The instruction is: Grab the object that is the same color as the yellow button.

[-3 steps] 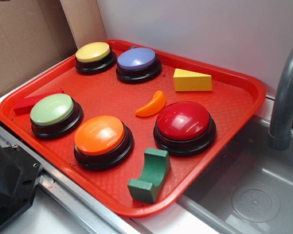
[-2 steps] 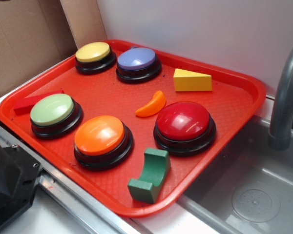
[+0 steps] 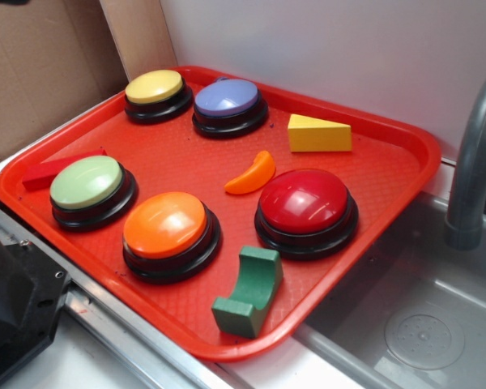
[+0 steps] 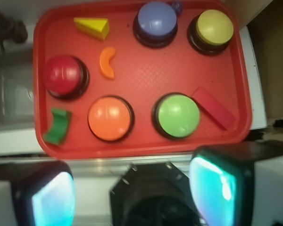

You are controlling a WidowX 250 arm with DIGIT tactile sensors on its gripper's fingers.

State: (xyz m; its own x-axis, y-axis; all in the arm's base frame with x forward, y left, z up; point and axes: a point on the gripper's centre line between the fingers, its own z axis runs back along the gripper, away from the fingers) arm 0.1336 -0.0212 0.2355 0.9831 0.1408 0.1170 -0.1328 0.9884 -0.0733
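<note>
Nothing's shifted on the tray (image 3: pixel 389 174) since the last frame. Our gripper (image 4: pixel 132 190) hangs high over the near edge, jaws spread, holding nothing. The yellow wedge (image 4: pixel 92 27) sits far ahead-left of it, yellow button (image 4: pixel 214 27) far ahead-right.

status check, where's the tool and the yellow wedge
Tool open, high above tray's near edge. Yellow wedge untouched at far side. Nothing in the way.

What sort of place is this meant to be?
Probably a toy kitchen counter set up for robot practice: a grey sink basin with a faucet beside a red tray of colored push buttons and wooden blocks, cardboard behind.
</note>
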